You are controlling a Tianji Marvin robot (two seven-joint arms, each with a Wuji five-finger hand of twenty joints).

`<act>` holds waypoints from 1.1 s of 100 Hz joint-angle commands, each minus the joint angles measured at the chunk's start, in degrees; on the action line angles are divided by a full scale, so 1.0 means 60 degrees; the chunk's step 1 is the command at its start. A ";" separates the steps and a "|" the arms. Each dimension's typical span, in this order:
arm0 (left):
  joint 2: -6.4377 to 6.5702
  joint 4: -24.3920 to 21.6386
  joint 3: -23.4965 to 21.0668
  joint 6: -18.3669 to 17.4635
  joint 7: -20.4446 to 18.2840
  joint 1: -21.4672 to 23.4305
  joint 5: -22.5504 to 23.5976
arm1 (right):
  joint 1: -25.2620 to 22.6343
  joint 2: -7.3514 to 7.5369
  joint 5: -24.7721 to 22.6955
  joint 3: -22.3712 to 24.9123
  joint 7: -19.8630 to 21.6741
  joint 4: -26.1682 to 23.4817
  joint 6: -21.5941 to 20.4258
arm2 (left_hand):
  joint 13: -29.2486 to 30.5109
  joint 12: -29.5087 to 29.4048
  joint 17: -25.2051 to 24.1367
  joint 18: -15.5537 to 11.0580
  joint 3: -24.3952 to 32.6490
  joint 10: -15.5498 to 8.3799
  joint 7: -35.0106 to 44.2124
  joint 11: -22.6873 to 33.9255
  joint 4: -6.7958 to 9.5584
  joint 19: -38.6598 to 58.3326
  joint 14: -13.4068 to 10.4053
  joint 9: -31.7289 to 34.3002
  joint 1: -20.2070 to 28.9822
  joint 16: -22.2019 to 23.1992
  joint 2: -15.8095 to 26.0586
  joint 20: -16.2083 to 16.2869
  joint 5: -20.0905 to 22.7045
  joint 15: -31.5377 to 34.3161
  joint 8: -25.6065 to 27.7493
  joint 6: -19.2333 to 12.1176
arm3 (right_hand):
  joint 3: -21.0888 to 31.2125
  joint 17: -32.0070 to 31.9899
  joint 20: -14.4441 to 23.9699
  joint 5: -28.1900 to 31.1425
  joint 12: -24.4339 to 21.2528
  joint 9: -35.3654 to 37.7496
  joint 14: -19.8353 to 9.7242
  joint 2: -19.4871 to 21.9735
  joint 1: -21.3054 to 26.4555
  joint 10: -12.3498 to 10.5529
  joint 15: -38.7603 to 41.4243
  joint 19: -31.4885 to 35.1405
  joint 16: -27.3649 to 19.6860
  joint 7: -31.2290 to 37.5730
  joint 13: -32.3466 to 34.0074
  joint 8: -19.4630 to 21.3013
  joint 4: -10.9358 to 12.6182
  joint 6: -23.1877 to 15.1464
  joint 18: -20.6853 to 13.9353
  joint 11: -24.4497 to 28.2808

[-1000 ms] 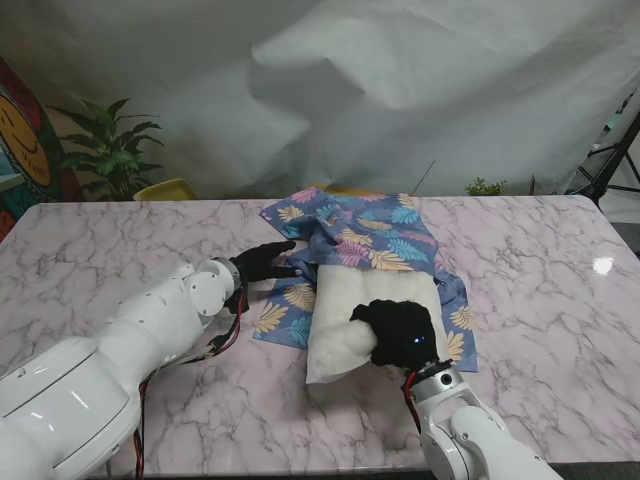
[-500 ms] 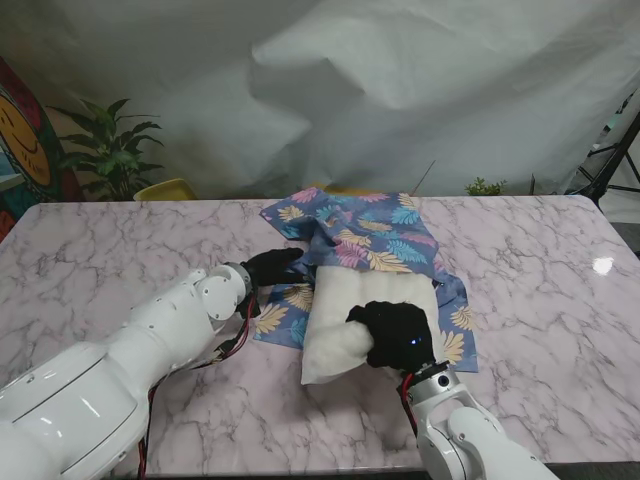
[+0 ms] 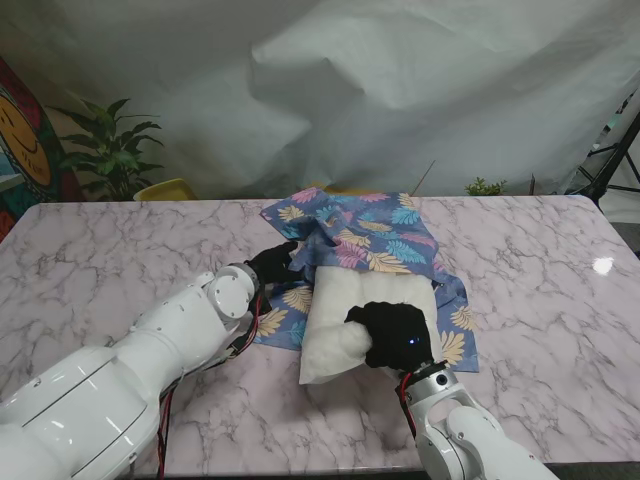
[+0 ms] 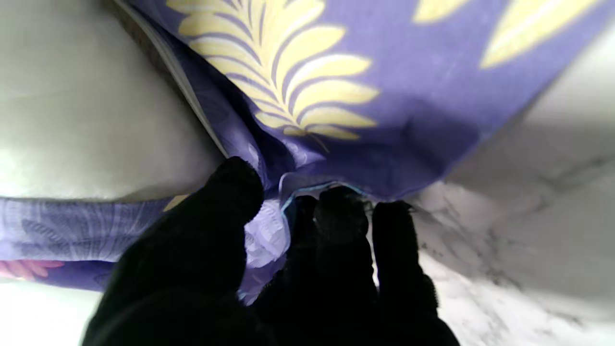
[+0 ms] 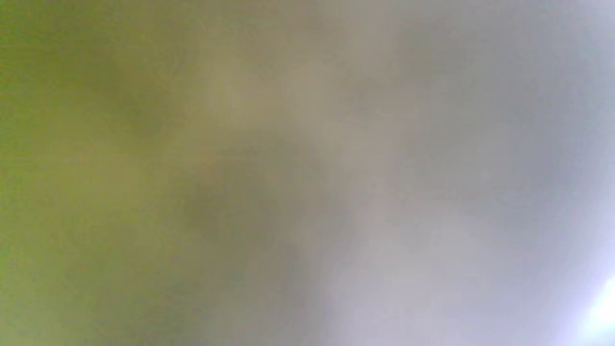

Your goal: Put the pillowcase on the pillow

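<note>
Left hand (image 3: 272,262) closes on leaf-print pillowcase (image 3: 370,235); right hand (image 3: 397,335) grips white pillow (image 3: 345,300).

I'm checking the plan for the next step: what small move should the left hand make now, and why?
Probably pinch the edge and lift it. The left hand has the pillowcase hem between its still-open thumb and fingers, and the pillow, gripped by the right hand, lies on top of the fabric, not yet inside, so the opening needs raising.
</note>
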 commanded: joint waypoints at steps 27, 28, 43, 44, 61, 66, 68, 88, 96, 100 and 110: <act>-0.0385 0.0005 0.0287 0.1614 -0.0540 0.0013 -0.0104 | 0.0051 -0.0034 -0.0010 -0.0025 -0.0082 0.0022 0.0039 | 0.2347 0.0974 0.1993 0.1872 0.0852 -0.1732 0.1010 0.2126 -0.0120 0.1227 -0.0710 0.2195 -0.0898 0.0369 -0.0015 -0.0049 0.1941 0.2186 0.0131 0.0551 | 0.1750 0.0894 0.1085 0.0916 0.0431 0.0821 -0.0815 0.1238 0.1045 0.0181 0.4947 0.5555 0.0535 0.1580 0.1077 0.0191 0.0480 -0.0501 -0.3537 0.0713; -0.0386 0.0009 0.0324 0.1639 -0.0516 0.0002 -0.0069 | 0.0048 -0.0035 -0.0011 -0.0021 -0.0088 0.0020 0.0040 | 0.2365 0.0961 0.2002 0.1874 0.0857 -0.1745 0.1109 0.2133 -0.0121 0.1232 -0.0721 0.2203 -0.0952 0.0357 0.0041 -0.0056 0.2076 0.2197 0.0177 0.0455 | 0.1752 0.0895 0.1086 0.0918 0.0431 0.0821 -0.0816 0.1239 0.1046 0.0181 0.4949 0.5556 0.0535 0.1580 0.1079 0.0191 0.0480 -0.0504 -0.3538 0.0713; -0.0282 -0.0048 0.1244 0.2074 -0.0293 -0.0172 0.0582 | 0.0015 -0.0040 -0.0034 0.0007 -0.0144 -0.0015 0.0077 | 0.1103 0.0926 0.1074 0.1738 0.0405 -0.1006 0.2205 0.1190 0.0030 0.0938 -0.0909 0.0455 -0.2308 0.0625 0.0564 -0.0044 0.2694 0.2077 0.0809 -0.0447 | 0.1776 0.0907 0.1104 0.0922 0.0440 0.0839 -0.0805 0.1214 0.1050 0.0195 0.5004 0.5590 0.0554 0.1579 0.1088 0.0183 0.0478 -0.0483 -0.3537 0.0720; -0.0275 -0.0046 0.1295 0.2089 -0.0281 -0.0185 0.0624 | 0.0017 -0.0040 -0.0034 0.0005 -0.0150 -0.0012 0.0076 | 0.1079 0.0934 0.1071 0.1733 0.0390 -0.0982 0.2251 0.1175 0.0023 0.0941 -0.0931 0.0419 -0.2348 0.0631 0.0558 -0.0038 0.2762 0.2072 0.0830 -0.0463 | 0.1776 0.0907 0.1105 0.0922 0.0441 0.0841 -0.0804 0.1213 0.1047 0.0199 0.5005 0.5591 0.0555 0.1579 0.1085 0.0183 0.0477 -0.0483 -0.3537 0.0721; -0.0377 0.0011 0.1199 0.2562 -0.0246 -0.0193 0.0573 | 0.0057 -0.0042 -0.0028 -0.0032 -0.0192 0.0042 0.0052 | 0.1520 0.1441 0.1405 0.1734 0.0580 -0.0742 0.4367 0.1508 -0.0049 0.1426 -0.0969 0.1033 -0.2074 0.0534 0.0411 0.0221 0.4305 0.2621 0.1943 -0.1341 | 0.1814 0.0909 0.1123 0.0948 0.0449 0.0857 -0.0793 0.1188 0.1042 0.0216 0.5057 0.5621 0.0571 0.1581 0.1080 0.0172 0.0472 -0.0467 -0.3533 0.0731; -0.0419 0.0050 0.1195 0.2689 -0.0187 -0.0196 0.0587 | 0.0068 -0.0040 -0.0024 -0.0040 -0.0180 0.0052 0.0040 | 0.1931 0.1421 0.1749 0.1718 -0.0574 -0.0874 0.5936 0.1792 -0.0249 0.1684 -0.1019 0.1517 -0.0987 0.0286 0.0117 0.0210 0.4658 0.2853 0.1952 -0.1909 | 0.1818 0.0906 0.1124 0.0952 0.0452 0.0855 -0.0778 0.1191 0.1039 0.0221 0.5067 0.5621 0.0573 0.1579 0.1081 0.0168 0.0468 -0.0469 -0.3524 0.0732; -0.0429 0.0053 0.1180 0.2720 -0.0150 -0.0190 0.0587 | 0.0070 -0.0038 -0.0026 -0.0040 -0.0171 0.0051 0.0037 | 0.2074 0.1385 0.1880 0.1710 -0.1065 -0.0936 0.6822 0.1900 -0.0162 0.1752 -0.1014 0.1692 -0.0554 0.0231 0.0071 0.0179 0.4725 0.2900 0.1948 -0.2200 | 0.1818 0.0906 0.1125 0.0952 0.0454 0.0854 -0.0779 0.1193 0.1038 0.0228 0.5070 0.5621 0.0573 0.1579 0.1081 0.0167 0.0467 -0.0468 -0.3520 0.0733; -0.0331 -0.0157 0.0977 0.2868 -0.0242 -0.0123 0.0391 | 0.0111 -0.0046 0.0002 -0.0069 -0.0176 0.0087 0.0036 | 0.0565 0.1908 0.0913 0.1620 -0.4059 -0.0686 1.0336 0.1082 0.0426 0.1303 -0.0583 0.0265 0.1162 0.0573 0.1702 0.0269 0.3626 0.1816 0.4529 -0.3271 | 0.1841 0.0917 0.1140 0.0959 0.0468 0.0863 -0.0779 0.1188 0.1039 0.0234 0.5121 0.5646 0.0592 0.1583 0.1082 0.0158 0.0460 -0.0444 -0.3523 0.0750; -0.0176 -0.0304 0.0968 0.2618 -0.0385 -0.0093 0.0351 | 0.0151 -0.0059 0.0029 -0.0094 -0.0225 0.0134 0.0040 | -0.1957 0.0352 0.0057 0.2091 -0.4741 0.0205 1.0507 -0.0145 0.0562 0.0374 0.0881 -0.1953 0.1599 -0.0030 0.2270 0.0298 0.2955 -0.0993 0.5528 -0.3136 | 0.1846 0.0918 0.1148 0.0953 0.0471 0.0860 -0.0771 0.1184 0.1041 0.0254 0.5137 0.5657 0.0595 0.1581 0.1078 0.0152 0.0456 -0.0438 -0.3521 0.0752; -0.0115 -0.0396 0.0910 0.2562 -0.0470 -0.0066 0.0281 | 0.0177 -0.0067 0.0056 -0.0109 -0.0253 0.0166 0.0033 | -0.2800 -0.0735 -0.0296 0.2404 -0.4820 0.0473 1.0562 -0.0598 0.0570 -0.0225 0.1552 -0.2634 0.1690 -0.0972 0.2461 0.0262 0.2628 -0.2506 0.5962 -0.3077 | 0.1845 0.0918 0.1150 0.0953 0.0472 0.0858 -0.0779 0.1186 0.1044 0.0248 0.5142 0.5660 0.0596 0.1581 0.1081 0.0150 0.0456 -0.0437 -0.3518 0.0753; -0.0062 -0.0525 0.0634 0.2611 -0.0635 -0.0004 0.0015 | 0.0237 -0.0074 0.0092 -0.0149 -0.0260 0.0223 0.0019 | -0.3428 -0.3817 -0.0801 0.3175 -0.4833 0.1717 1.0658 -0.3570 0.0631 -0.1790 0.3186 -0.2463 0.1938 -0.4423 0.2648 -0.0345 0.2074 -0.5996 0.6654 -0.2640 | 0.1841 0.0918 0.1154 0.0956 0.0478 0.0858 -0.0778 0.1185 0.1051 0.0245 0.5155 0.5664 0.0600 0.1576 0.1082 0.0147 0.0455 -0.0432 -0.3517 0.0759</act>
